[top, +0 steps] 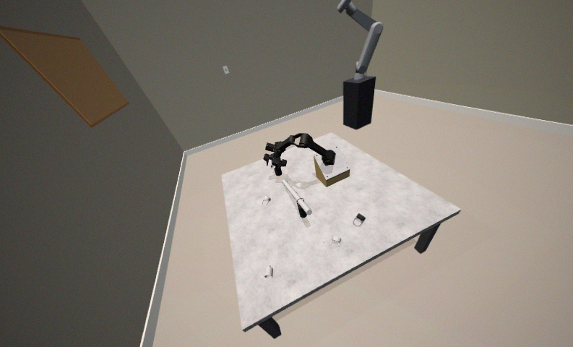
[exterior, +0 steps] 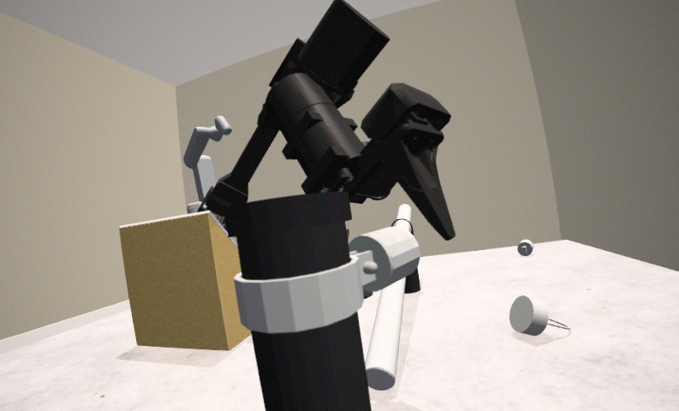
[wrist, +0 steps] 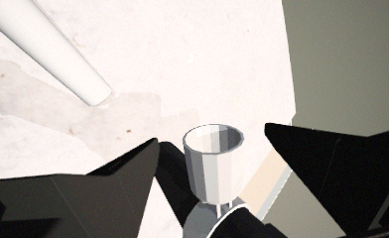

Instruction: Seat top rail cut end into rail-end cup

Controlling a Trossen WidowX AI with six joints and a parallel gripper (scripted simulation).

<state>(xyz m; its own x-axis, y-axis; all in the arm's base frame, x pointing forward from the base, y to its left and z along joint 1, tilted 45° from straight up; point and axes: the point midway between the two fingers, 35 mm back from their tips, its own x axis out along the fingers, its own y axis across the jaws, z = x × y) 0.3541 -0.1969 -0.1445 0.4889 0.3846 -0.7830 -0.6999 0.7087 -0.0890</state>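
The white rail (top: 295,194) (exterior: 387,323) (wrist: 45,47) passes through the loop cap (exterior: 402,220) on the short black post (top: 302,210). It slopes down, its cut end (exterior: 381,379) (wrist: 101,98) low near the table and apart from the cup. The grey cup (exterior: 401,257) (wrist: 216,171) hangs on the brace band (exterior: 299,304) around the big black post (exterior: 312,372), a little below its cap (exterior: 291,216). The cup's mouth is empty in the wrist view. My gripper (wrist: 211,135) is open and empty above the cup, one fingertip on either side of it in that view. One finger is hidden in the exterior view.
The arm base stands on a tan block (top: 338,177) beside the big post. Loose fittings lie on the table (top: 392,202): a white one (top: 266,199) near the rail, a dark one (top: 359,218), and two white ones (top: 335,241) (top: 269,271) farther forward.
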